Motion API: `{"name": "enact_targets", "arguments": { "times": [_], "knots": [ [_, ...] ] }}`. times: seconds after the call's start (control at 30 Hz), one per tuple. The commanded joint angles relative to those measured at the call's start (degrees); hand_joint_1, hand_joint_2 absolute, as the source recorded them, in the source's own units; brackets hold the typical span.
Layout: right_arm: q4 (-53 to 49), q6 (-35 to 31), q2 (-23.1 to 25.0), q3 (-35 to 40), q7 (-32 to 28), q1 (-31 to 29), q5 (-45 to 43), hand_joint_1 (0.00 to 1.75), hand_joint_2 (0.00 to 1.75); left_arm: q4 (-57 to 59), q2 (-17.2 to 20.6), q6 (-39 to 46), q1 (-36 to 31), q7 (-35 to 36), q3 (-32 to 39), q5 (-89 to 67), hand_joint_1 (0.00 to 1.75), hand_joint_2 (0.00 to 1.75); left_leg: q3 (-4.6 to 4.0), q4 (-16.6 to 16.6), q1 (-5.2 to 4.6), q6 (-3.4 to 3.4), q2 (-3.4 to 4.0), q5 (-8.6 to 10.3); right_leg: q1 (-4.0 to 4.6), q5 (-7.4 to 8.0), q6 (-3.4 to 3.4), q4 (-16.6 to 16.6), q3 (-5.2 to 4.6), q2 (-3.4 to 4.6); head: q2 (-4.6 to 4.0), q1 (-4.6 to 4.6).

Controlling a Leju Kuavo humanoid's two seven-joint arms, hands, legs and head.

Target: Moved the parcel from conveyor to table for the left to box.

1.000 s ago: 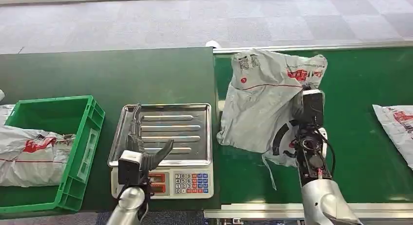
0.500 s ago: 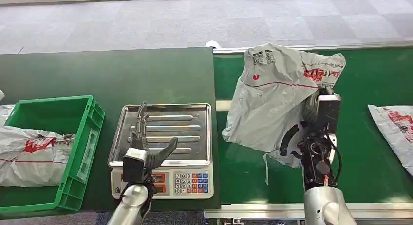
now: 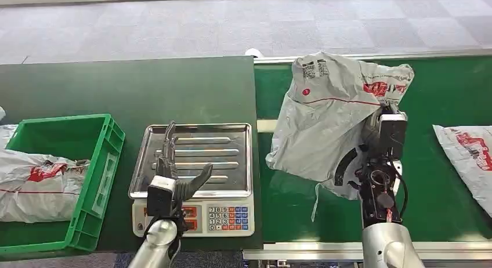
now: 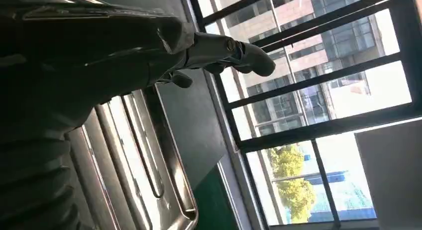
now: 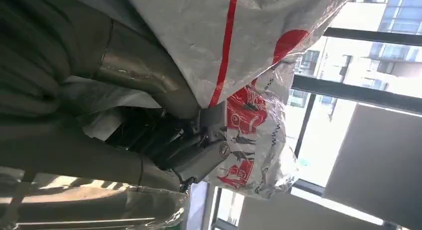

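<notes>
The left hand (image 3: 174, 175) hovers over the scale's steel tray (image 3: 232, 158), fingers spread and holding nothing. Right of the scale, the right hand (image 5: 194, 140) grips the grey parcel (image 3: 328, 117), lifted above the green conveyor (image 3: 447, 94).

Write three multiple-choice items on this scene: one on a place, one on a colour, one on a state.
1. Where is the left hand?
A. Over the scale
B. In the crate
C. On the conveyor

2. What colour is the crate?
A. Blue
B. Green
C. Yellow

3. What is the right hand doing?
A. Hanging open
B. Pressing scale keys
C. Holding a parcel

Key: 1 A, its fingers sit above the steel tray; 2 B, its walls are green; 3 C, the grey bag is gathered around the hand.
</notes>
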Motion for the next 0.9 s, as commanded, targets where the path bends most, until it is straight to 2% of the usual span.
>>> {"name": "enact_targets", "arguments": {
  "times": [0.03,0.17,0.33,0.37,0.4,0.5,0.83,0.9],
  "knots": [
    [-7.11,-2.33,1.04,-0.46,-1.40,1.79,-3.67,1.75,1.75,-1.65,0.56,1.95,-0.62,-4.00,-0.99,2.53,0.00,1.75,0.04,0.05,0.11,-0.03,-0.01,-0.06,0.11,-0.01,-0.07,-0.06,0.11,0.04,0.00,0.00],
    [-14.51,-3.53,0.79,4.48,-1.40,4.90,-4.05,1.75,1.75,-13.25,2.79,6.39,1.86,-4.00,-5.36,5.14,0.00,1.75,-0.06,0.10,0.12,-0.04,0.01,-0.08,0.12,-0.03,-0.07,-0.01,0.00,0.06,0.00,0.00],
    [-25.83,-7.32,0.04,12.77,-1.40,8.97,-2.66,1.75,1.75,-18.81,3.91,9.38,2.79,-4.00,-7.18,7.13,0.00,1.75,-0.07,0.01,0.02,-0.02,0.04,-0.03,0.03,0.00,-0.04,0.00,-0.05,0.07,0.00,0.00],
    [-39.48,-11.66,-3.21,22.90,-1.40,12.61,-3.81,1.75,1.75,-21.01,5.17,15.82,2.52,-4.00,-9.25,4.46,0.00,1.75,-0.05,0.07,0.10,-0.05,0.10,-0.10,0.10,-0.02,-0.08,0.00,-0.02,0.16,0.00,-0.02],
    [-40.22,-12.28,-2.18,23.91,-1.40,13.33,-2.70,1.75,1.75,-21.29,5.60,15.64,2.35,-4.00,-9.67,5.03,0.00,1.75,-0.01,0.08,0.13,-0.05,0.12,-0.13,0.13,-0.03,-0.09,-0.01,0.03,0.19,0.00,0.00],
    [-41.60,-11.41,-0.69,23.21,-1.40,14.34,-0.42,1.75,1.75,-20.88,5.77,15.71,2.08,-4.00,-10.19,5.24,0.00,1.75,-0.10,0.02,0.01,-0.03,0.04,-0.04,0.02,-0.02,-0.05,0.04,-0.09,0.07,0.00,0.00],
    [-42.95,-13.30,-3.21,25.14,-1.40,14.69,-0.02,1.75,1.75,-20.89,5.61,15.32,1.62,-4.00,-9.92,6.19,0.00,1.75,0.02,0.00,0.10,-0.01,0.14,-0.06,0.10,-0.02,-0.03,-0.06,0.08,0.16,0.00,0.02],
    [-44.64,-12.05,-3.16,24.22,-1.40,14.19,-4.29,1.75,1.75,-19.97,5.34,14.58,0.97,-4.00,-9.86,6.32,0.00,1.75,0.03,0.02,0.10,-0.02,0.09,-0.06,0.09,-0.04,-0.03,-0.04,0.09,0.11,0.00,0.00]
  ]
}}
